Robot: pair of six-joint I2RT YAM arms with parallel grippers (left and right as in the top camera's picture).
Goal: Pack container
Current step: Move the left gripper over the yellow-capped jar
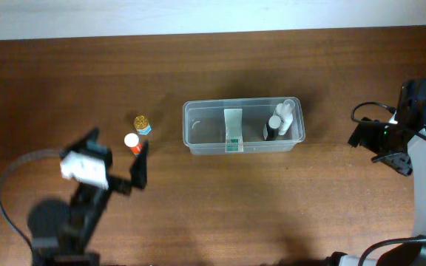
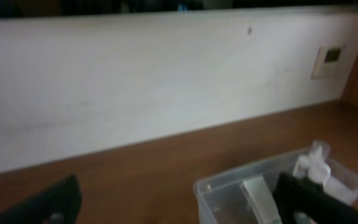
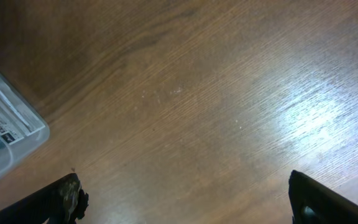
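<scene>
Moved the wide-spread left gripper [image 1: 119, 142] high above the table left of the container [image 1: 204, 133], parked the right gripper [image 3: 184, 182] equally splayed on its right; probably needed lowering, then closing.

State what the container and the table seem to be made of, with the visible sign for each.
The container: probably clear, glossy plastic; the brown table shows through it. The table: wood or wood-look laminate, slightly shiny; grain lines and a pale glare patch show.
</scene>
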